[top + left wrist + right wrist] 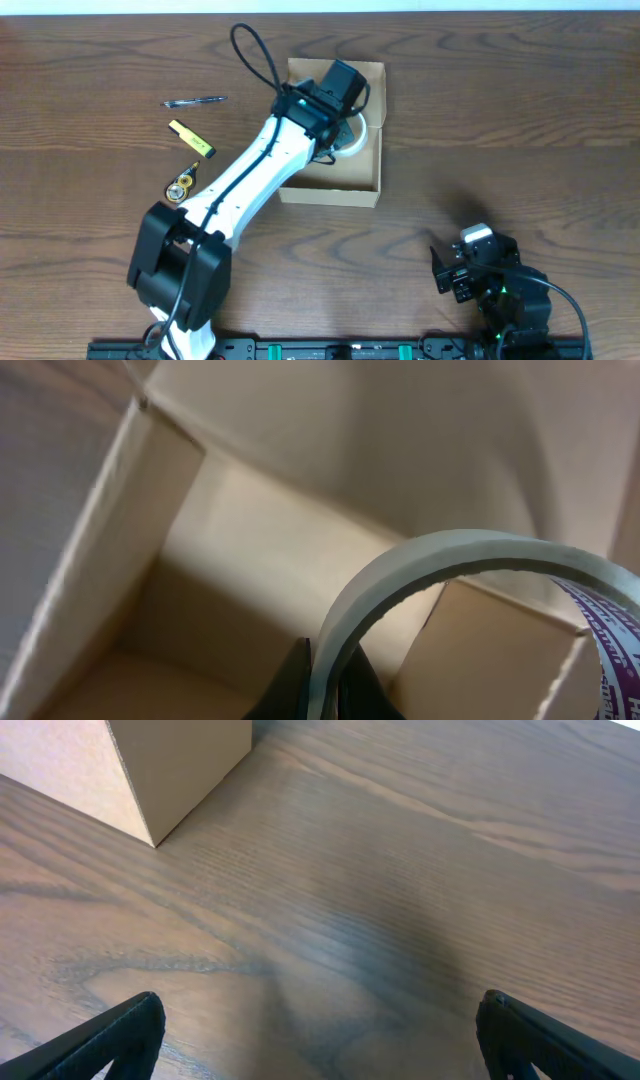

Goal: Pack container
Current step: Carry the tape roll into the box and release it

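Nearest me on the right, my right gripper (pixel 320 1045) sits over the bare dark wooden table (pixel 520 130), jaws spread wide and holding nothing. To the left, well apart from it, lie one small gold-coloured tape roll (pixel 182 185) and, a little farther, one flat yellow-and-black bar (pixel 192 138). Mid-table stands the one tan cardboard box (pixel 330 195), open at the top. My left gripper (pixel 330 682) is held above it, pinched on the rim of one large whitish tape ring (pixel 440 560), with no item I can see within its walls. Farthest on the left lies one slim pen (pixel 195 101).
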Controlling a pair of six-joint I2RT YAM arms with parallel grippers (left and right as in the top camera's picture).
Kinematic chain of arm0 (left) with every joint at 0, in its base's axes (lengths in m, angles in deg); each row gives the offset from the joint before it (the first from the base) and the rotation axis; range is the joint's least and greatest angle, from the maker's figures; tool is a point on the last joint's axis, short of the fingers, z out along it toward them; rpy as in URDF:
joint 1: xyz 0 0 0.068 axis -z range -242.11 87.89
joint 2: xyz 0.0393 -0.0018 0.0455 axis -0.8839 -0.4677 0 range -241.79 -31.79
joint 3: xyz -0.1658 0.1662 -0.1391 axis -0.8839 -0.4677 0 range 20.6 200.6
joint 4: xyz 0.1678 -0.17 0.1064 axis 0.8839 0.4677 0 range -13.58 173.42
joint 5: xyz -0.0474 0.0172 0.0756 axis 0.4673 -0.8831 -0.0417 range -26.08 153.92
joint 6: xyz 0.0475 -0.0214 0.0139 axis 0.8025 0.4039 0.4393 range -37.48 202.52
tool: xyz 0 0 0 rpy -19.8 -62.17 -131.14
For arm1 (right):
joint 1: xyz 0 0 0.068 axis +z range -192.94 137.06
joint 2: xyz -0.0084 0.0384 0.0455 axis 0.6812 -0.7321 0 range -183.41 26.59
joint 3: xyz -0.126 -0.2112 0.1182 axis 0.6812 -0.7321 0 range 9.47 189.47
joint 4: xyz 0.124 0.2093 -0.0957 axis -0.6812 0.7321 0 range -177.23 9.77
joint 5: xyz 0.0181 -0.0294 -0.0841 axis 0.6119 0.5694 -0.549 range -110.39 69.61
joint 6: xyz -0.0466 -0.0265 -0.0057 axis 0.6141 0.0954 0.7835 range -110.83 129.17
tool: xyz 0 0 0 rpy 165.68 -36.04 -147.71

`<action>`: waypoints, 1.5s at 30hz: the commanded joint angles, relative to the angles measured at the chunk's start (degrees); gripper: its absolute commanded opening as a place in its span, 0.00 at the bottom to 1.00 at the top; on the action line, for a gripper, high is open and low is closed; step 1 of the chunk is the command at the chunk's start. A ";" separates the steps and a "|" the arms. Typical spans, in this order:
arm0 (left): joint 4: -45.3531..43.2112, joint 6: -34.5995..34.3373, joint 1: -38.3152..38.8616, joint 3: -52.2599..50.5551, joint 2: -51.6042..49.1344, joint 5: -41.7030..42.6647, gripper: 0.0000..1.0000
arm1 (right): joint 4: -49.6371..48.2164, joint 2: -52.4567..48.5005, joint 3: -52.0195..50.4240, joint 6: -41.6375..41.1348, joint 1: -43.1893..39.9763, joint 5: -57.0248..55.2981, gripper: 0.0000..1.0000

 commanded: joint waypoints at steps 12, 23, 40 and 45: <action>9.33 -6.27 1.14 0.63 -0.85 -2.38 0.06 | 0.11 0.37 -0.15 -0.59 -0.46 -0.15 0.99; 8.44 -9.25 1.07 -2.16 -1.68 -5.49 0.06 | 0.11 0.37 -0.15 -0.59 -0.46 -0.15 0.99; 5.97 -9.25 1.18 -3.28 -2.47 -5.46 0.24 | 0.13 0.37 -0.15 -0.59 -0.46 -0.15 0.99; 3.08 -9.31 1.01 -3.28 -0.55 -8.81 0.25 | 0.11 0.37 -0.15 -0.57 -0.46 -0.15 0.99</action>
